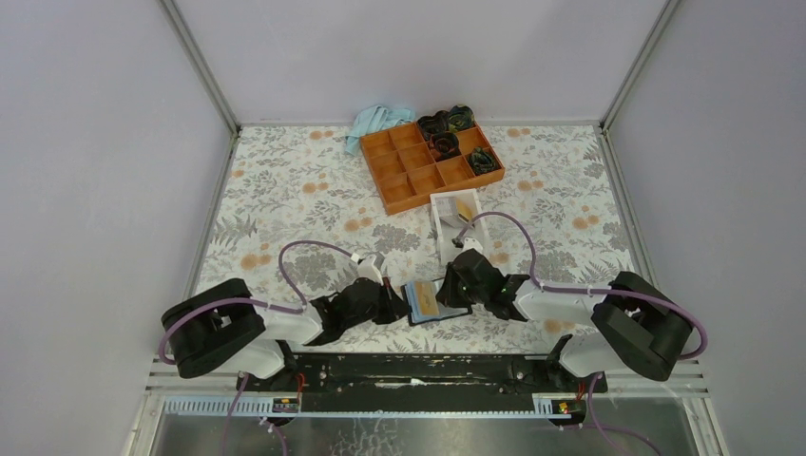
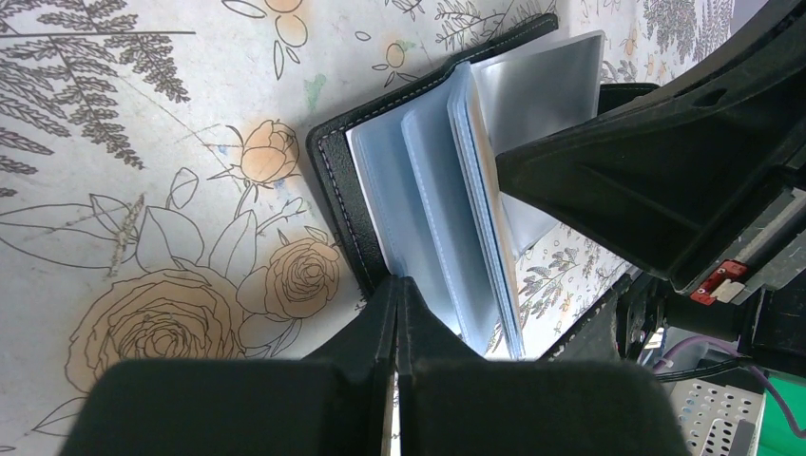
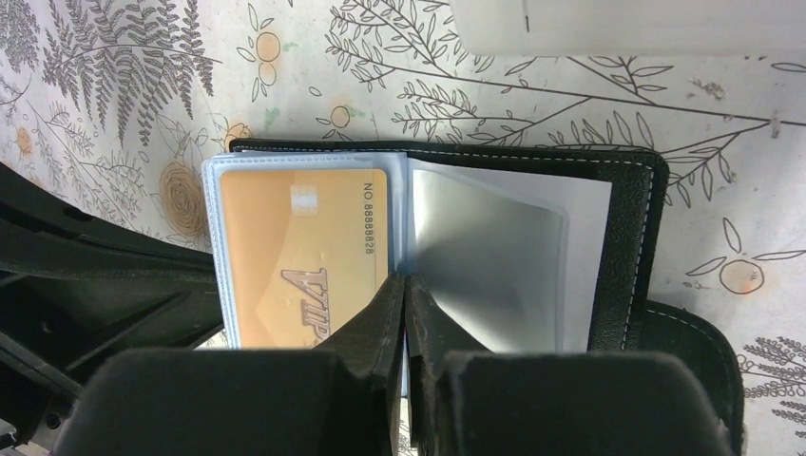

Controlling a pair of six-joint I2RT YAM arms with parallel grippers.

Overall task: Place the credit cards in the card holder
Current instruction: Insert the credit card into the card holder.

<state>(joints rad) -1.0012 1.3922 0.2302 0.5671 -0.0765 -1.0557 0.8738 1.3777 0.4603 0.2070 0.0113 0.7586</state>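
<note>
The left arm (image 1: 285, 323) and right arm (image 1: 559, 304) are stretched low over the flowered table (image 1: 285, 190) and brought together at the card holder (image 1: 425, 302), which is laid open near the front edge. The left gripper (image 2: 396, 285) is seen with jaws together at the cover's edge. The right gripper (image 3: 405, 282) is set at the sleeves' fold, jaws likewise closed. One credit card (image 3: 295, 247) is lodged in a sleeve.

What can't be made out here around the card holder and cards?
- Right wrist: lower edge of the credit card and card holder hidden behind the right fingers; whether they pinch a sleeve, cannot tell.
- Left wrist: far half of the card holder blocked by the right arm; sleeves edge-on, contents unseen.
- Top external: yellow contents of the white box too small to count.
</note>
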